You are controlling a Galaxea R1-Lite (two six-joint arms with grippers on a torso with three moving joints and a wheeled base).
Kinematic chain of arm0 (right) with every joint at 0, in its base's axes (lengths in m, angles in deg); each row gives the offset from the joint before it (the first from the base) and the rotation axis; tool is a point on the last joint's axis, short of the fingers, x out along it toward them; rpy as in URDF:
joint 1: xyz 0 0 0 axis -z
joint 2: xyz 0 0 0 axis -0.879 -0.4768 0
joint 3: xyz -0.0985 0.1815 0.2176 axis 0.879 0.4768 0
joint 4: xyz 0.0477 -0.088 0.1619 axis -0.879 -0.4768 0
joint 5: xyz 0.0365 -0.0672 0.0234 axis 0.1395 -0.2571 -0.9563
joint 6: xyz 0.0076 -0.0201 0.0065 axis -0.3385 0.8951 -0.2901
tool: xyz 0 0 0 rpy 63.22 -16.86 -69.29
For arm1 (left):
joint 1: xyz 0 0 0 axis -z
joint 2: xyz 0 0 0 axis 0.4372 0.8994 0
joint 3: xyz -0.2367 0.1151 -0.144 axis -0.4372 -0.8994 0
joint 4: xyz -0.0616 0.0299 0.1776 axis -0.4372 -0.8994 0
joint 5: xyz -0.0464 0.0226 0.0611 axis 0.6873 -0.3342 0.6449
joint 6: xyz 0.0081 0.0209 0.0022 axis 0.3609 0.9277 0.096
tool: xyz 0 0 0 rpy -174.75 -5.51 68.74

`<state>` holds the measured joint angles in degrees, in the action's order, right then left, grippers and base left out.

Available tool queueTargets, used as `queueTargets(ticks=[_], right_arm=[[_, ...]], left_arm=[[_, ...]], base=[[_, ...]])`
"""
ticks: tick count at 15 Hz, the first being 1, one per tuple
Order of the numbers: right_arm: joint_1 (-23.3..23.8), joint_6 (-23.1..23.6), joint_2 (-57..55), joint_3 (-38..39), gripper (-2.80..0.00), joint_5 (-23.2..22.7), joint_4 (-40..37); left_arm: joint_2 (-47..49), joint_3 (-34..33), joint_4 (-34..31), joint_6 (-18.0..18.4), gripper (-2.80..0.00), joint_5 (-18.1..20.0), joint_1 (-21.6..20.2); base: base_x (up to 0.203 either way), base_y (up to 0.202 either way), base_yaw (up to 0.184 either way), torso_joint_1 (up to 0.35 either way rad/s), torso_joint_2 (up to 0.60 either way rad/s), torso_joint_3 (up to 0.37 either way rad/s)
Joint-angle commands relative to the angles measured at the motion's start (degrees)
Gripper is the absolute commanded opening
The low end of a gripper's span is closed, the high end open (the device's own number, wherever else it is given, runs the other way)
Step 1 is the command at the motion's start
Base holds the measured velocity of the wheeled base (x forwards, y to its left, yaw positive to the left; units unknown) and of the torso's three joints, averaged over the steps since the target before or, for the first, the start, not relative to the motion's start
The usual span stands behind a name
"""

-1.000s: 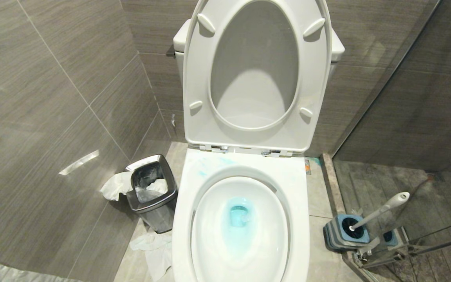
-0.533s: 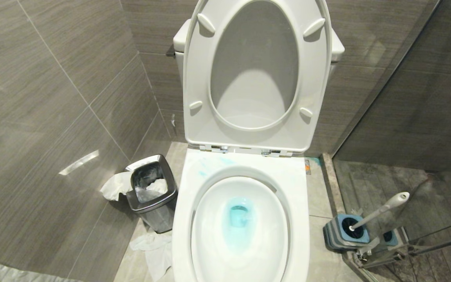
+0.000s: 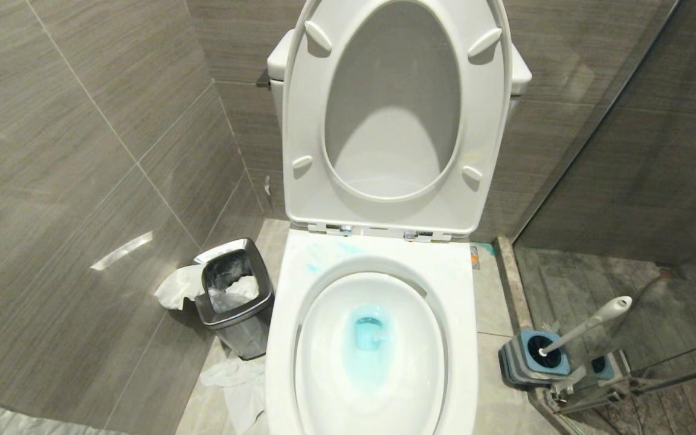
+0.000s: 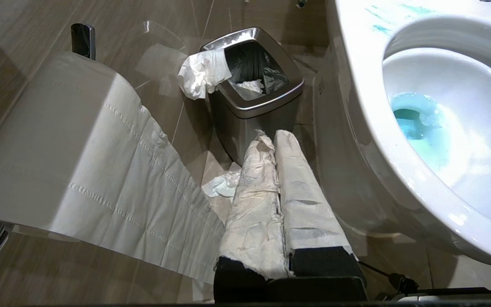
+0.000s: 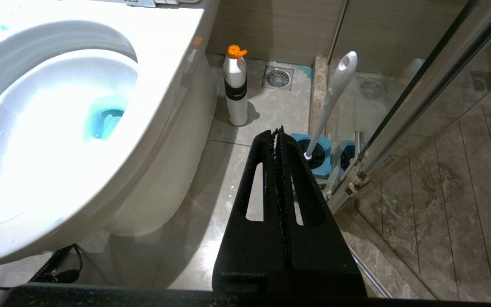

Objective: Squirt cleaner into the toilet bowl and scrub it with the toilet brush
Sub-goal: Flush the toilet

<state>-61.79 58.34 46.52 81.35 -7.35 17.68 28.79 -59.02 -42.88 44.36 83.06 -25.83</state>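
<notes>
Brush (image 5: 328,100) beyond right hand (image 5: 278,130)

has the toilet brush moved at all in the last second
No. The toilet brush sits in its blue holder beside the glass partition, its handle leaning at the same angle as before.

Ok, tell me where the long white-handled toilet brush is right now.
In the head view the white-handled toilet brush stands tilted in its square blue-grey holder on the floor, right of the white ceramic toilet bowl and beside the glass shower partition.
</notes>
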Motion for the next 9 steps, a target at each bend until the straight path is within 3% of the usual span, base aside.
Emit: queueTargets(ticks=[1, 9], right_arm=[[0.00, -0.03, -0.11, -0.04, -2.80, 0.01, 0.00], [-0.07, -0.03, -0.11, -0.04, -2.80, 0.01, 0.04]], left_arm=[[-0.01, -0.18, 0.00, 0.00, -2.80, -0.02, -0.01], [-0.01, -0.18, 0.00, 0.00, -2.80, 0.07, -0.01]], base=[[0.000, 0.000, 0.000, 0.000, 0.00, 0.000], [0.000, 0.000, 0.000, 0.000, 0.00, 0.000]])
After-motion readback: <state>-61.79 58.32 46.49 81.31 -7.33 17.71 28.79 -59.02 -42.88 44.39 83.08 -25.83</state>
